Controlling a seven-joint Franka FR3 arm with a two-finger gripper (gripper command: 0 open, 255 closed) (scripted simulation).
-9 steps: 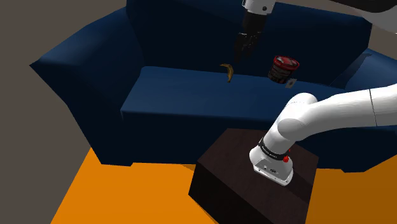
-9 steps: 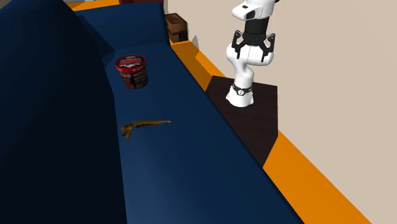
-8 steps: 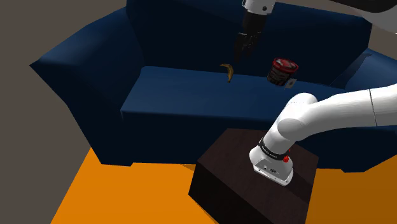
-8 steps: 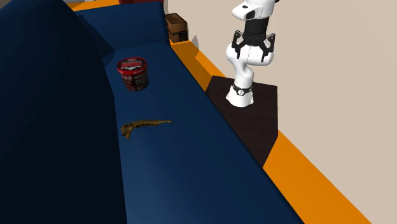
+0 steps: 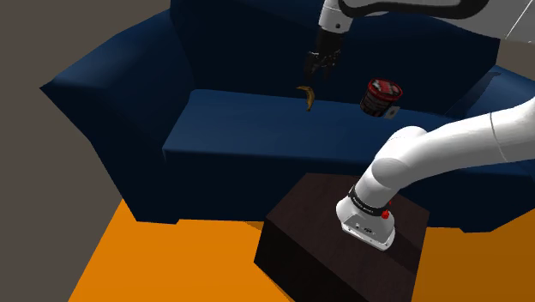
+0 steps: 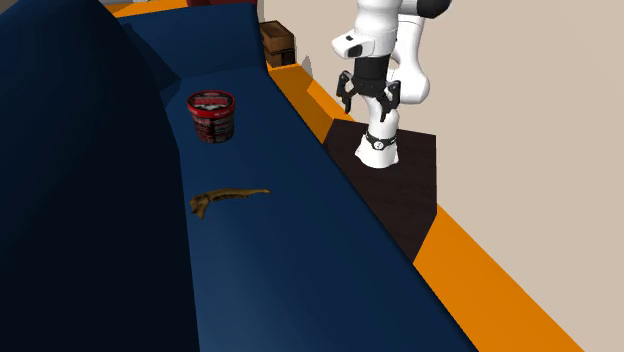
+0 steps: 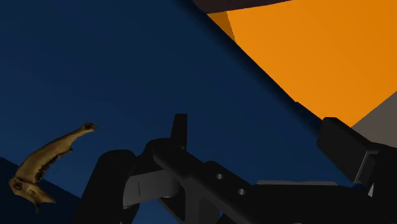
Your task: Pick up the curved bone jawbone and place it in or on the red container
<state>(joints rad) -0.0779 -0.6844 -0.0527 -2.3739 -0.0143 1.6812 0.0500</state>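
A curved, yellow-brown jawbone (image 5: 306,96) (image 6: 228,198) (image 7: 44,162) lies flat on the navy sofa seat (image 5: 257,129), close to the backrest. A red tub with a dark patterned lid (image 5: 381,94) (image 6: 211,115) stands further along the seat, tilted a little in the shoulder view. My black gripper (image 5: 315,67) (image 6: 367,98) (image 7: 261,146) hangs open in the air above the seat, high up and still well away from the jawbone, with nothing between its fingers (image 7: 180,130). In the wrist view the jawbone lies off to one side of the fingers, not between them.
The sofa's backrest (image 5: 257,43) and padded arm (image 5: 111,77) rise around the seat. My dark box stand (image 5: 317,232) sits on an orange floor (image 5: 171,266) before the sofa. A small brown crate (image 6: 278,42) stands beyond the sofa's far end.
The arm has swung the gripper lower and toward the shoulder view's left, nearer to the jawbone. The fingers stay open. The jawbone has not moved.
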